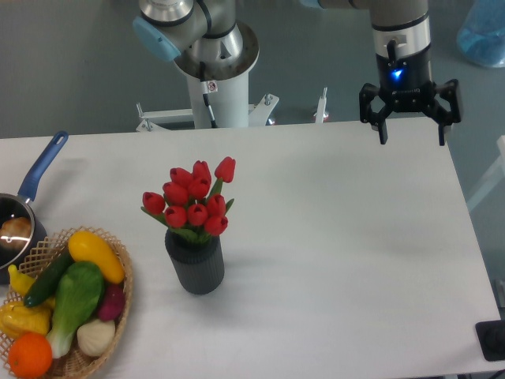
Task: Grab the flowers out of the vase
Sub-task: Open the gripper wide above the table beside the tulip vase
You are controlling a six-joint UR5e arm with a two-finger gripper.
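Note:
The flowers [194,200], a bunch of red tulip buds with green leaves, stand upright in the vase [195,264], a short dark ribbed cylinder left of the table's middle. Their stems are hidden inside the vase. My gripper [411,136] hangs over the far right edge of the table, well to the right of the flowers and behind them. Its two black fingers are spread wide apart and hold nothing.
A wicker basket [122,304] of vegetables and fruit sits at the front left corner. A blue-handled pan [31,189] lies at the left edge. The arm's white base [217,79] stands behind the table [339,268]. A dark object [493,339] sits at the front right.

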